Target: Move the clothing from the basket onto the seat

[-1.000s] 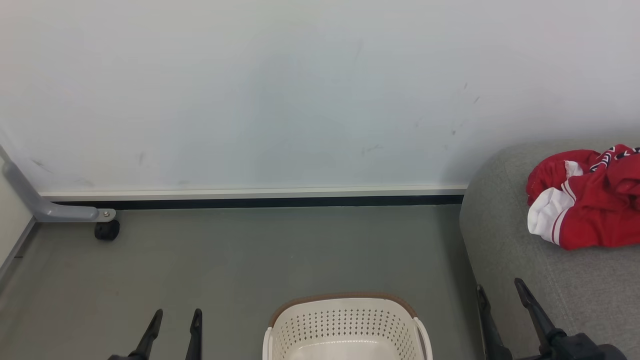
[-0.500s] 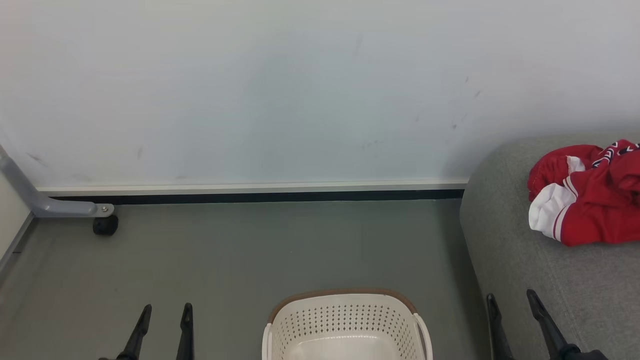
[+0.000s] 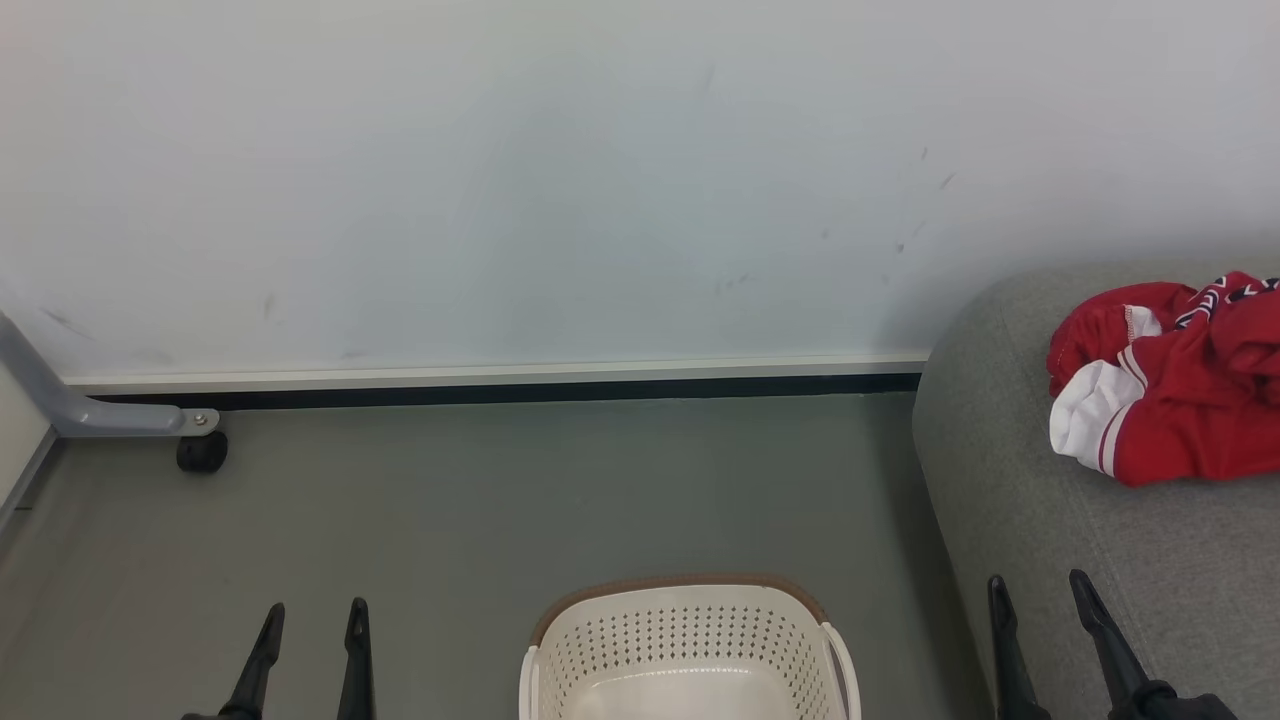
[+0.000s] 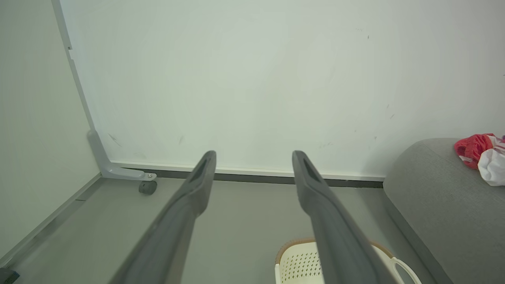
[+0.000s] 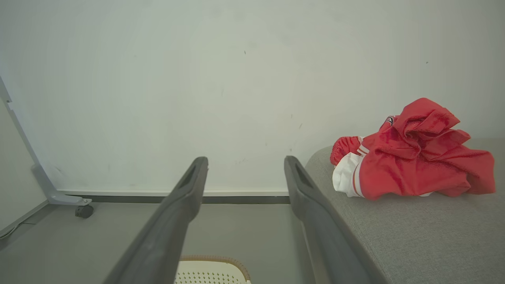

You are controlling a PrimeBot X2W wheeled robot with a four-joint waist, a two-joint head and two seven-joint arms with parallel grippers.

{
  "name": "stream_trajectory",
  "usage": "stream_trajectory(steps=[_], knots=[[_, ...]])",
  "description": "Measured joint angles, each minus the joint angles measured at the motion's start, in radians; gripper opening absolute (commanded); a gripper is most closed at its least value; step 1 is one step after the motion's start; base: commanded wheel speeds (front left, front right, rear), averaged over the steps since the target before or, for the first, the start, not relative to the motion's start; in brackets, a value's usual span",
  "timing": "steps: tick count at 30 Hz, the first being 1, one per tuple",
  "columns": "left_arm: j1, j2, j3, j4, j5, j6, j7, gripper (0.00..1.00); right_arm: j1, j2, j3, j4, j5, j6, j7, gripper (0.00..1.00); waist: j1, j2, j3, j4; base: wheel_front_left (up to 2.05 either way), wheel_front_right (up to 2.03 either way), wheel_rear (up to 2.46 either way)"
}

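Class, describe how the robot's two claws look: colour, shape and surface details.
The left claw and right claw match: each has two long, slim, matte dark-grey fingers tapering to rounded tips, with a narrow recessed slot near each tip.

Open grey floor (image 3: 520,490) is left btwn the white wall (image 3: 600,200) & the cream perforated plastic basket (image 3: 680,640); passage is allowed there. Right side is closed off by the large grey fabric sofa (image 3: 1000,470), topped by a crumpled red-white clothing heap (image 3: 1190,420). Left corner is narrowed by a grey metal leg w/ black castor (image 3: 130,417).
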Motion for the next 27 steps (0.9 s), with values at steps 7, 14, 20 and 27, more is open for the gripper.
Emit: stream_trajectory(steps=[7,14,20,27], knots=[[0.0,-0.011,0.007,0.0,0.026,0.0,0.0,1.0,-0.001,0.008,-0.006,0.001,0.0,0.0,0.001,1.0,0.0,0.0,-0.002,0.002,0.0,0.0,0.0],[0.004,-0.012,0.01,0.0,0.025,0.0,0.001,1.0,-0.001,0.014,-0.013,-0.002,0.0,-0.003,0.009,1.0,0.0,0.0,-0.003,0.005,0.0,0.0,0.0],[0.021,-0.021,0.007,0.026,0.024,-0.001,0.002,0.0,0.004,0.021,-0.01,0.025,0.0,-0.003,0.01,0.0,0.0,0.0,-0.003,0.005,0.0,0.0,0.0],[0.039,-0.04,0.005,0.066,0.011,-0.009,0.012,0.0,0.019,0.033,-0.01,0.072,0.023,0.002,0.018,0.0,0.0,0.0001,-0.001,0.004,0.0,0.0,0.0]])
